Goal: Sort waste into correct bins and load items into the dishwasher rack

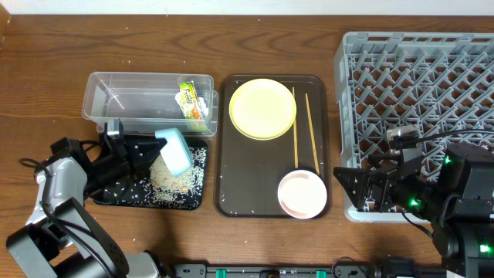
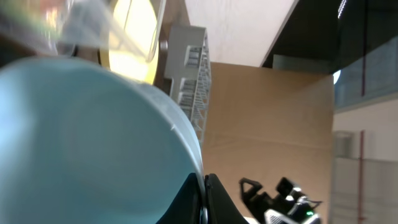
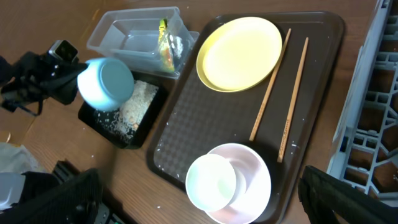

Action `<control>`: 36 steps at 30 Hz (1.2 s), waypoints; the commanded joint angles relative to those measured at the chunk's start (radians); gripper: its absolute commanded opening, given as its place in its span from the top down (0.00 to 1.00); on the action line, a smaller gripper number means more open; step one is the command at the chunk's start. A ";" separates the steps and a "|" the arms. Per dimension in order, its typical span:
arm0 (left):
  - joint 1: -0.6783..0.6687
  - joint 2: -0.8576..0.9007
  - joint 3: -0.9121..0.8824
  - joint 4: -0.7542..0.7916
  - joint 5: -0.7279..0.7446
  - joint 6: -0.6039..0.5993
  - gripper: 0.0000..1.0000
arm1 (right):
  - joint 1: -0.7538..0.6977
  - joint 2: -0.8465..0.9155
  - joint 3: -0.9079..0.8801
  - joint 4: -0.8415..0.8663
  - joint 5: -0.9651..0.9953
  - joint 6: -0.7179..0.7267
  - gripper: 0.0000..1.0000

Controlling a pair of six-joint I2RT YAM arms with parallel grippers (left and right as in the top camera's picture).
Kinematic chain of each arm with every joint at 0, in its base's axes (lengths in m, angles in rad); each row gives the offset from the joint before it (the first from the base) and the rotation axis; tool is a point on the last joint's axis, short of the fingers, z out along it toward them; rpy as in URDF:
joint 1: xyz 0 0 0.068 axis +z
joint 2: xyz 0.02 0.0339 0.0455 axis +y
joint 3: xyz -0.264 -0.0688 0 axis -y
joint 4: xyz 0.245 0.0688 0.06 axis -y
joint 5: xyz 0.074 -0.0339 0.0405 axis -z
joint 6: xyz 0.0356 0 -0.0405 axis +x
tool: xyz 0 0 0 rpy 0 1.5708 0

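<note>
Over the black tray [image 1: 116, 194] at eight o'clock, the left tool [image 1: 155, 141] grips the tipped light blue bowl [image 1: 177, 152]. At four o'clock the right tool [image 1: 349, 189] stands open. The wrapper [image 1: 191, 101] in the clear tub [image 1: 116, 98] carries print too small to read.

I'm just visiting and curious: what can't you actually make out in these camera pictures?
- Left wrist view: the blurred light blue bowl fills the lower left of the frame, hiding the shallow black tray beneath.
- Overhead view: the print on the green-and-orange snack wrapper is too small to read.
- Right wrist view: the grey plastic dishwasher rack is cut off by the right edge.
</note>
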 commanded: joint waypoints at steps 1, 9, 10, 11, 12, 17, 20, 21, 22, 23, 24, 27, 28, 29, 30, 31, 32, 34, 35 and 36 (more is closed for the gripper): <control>-0.027 -0.003 -0.008 -0.089 -0.003 0.091 0.94 | -0.008 -0.002 0.016 0.002 -0.001 -0.005 0.01; -0.245 -0.087 0.004 -0.121 -0.158 0.100 0.94 | -0.008 -0.002 0.016 0.028 -0.001 -0.005 0.01; -0.289 -0.105 0.008 -0.108 -0.181 0.083 0.94 | -0.008 -0.002 0.016 0.028 -0.001 -0.005 0.01; -0.330 -0.121 0.011 -0.084 -0.221 0.045 0.94 | -0.008 -0.002 0.016 0.029 0.000 -0.006 0.01; -0.373 -0.137 0.011 -0.047 -0.277 -0.009 0.94 | -0.008 -0.002 0.016 0.030 0.000 -0.006 0.01; -0.660 -0.188 0.011 0.195 -0.612 -0.307 0.94 | -0.008 -0.002 0.016 0.034 -0.001 -0.005 0.01; -0.839 -0.186 0.011 0.309 -0.808 -0.422 0.94 | -0.008 -0.002 0.016 0.032 -0.001 -0.005 0.01; -0.893 -0.183 0.011 0.336 -0.882 -0.454 0.94 | -0.008 -0.002 0.016 0.031 -0.001 -0.005 0.01; -0.954 -0.178 0.011 0.363 -0.976 -0.488 0.93 | -0.008 -0.002 0.016 0.029 -0.001 -0.005 0.01; -1.011 -0.172 0.011 0.386 -1.065 -0.508 0.91 | -0.008 -0.002 0.016 0.029 -0.001 -0.005 0.01; -1.049 -0.166 0.011 0.399 -1.128 -0.520 0.88 | -0.008 -0.002 0.016 0.029 -0.001 -0.005 0.01; -1.170 -0.148 0.011 0.430 -1.289 -0.544 0.74 | -0.008 -0.002 0.016 0.030 -0.001 -0.005 0.01; -1.200 -0.146 0.011 0.441 -1.312 -0.544 0.70 | -0.008 -0.002 0.016 0.031 -0.001 -0.005 0.01; -1.222 -0.146 0.014 0.450 -1.325 -0.544 0.67 | -0.008 -0.002 0.016 0.031 -0.001 -0.005 0.01; -1.236 -0.147 0.026 0.451 -1.325 -0.544 0.64 | -0.008 -0.002 0.016 0.031 -0.001 -0.005 0.01; -1.243 -0.147 0.043 0.448 -1.322 -0.544 0.62 | -0.008 -0.002 0.016 0.031 -0.001 -0.005 0.01; -1.251 -0.149 0.072 0.436 -1.320 -0.544 0.60 | -0.008 -0.002 0.016 0.031 -0.001 -0.005 0.01; -1.265 -0.151 0.134 0.402 -1.320 -0.544 0.58 | -0.008 -0.002 0.016 0.031 -0.001 -0.005 0.01; -1.275 -0.151 0.168 0.386 -1.320 -0.544 0.55 | -0.008 -0.002 0.016 0.031 -0.001 -0.005 0.01; -1.285 -0.151 0.194 0.372 -1.320 -0.543 0.53 | -0.008 -0.002 0.016 0.031 -0.001 -0.005 0.01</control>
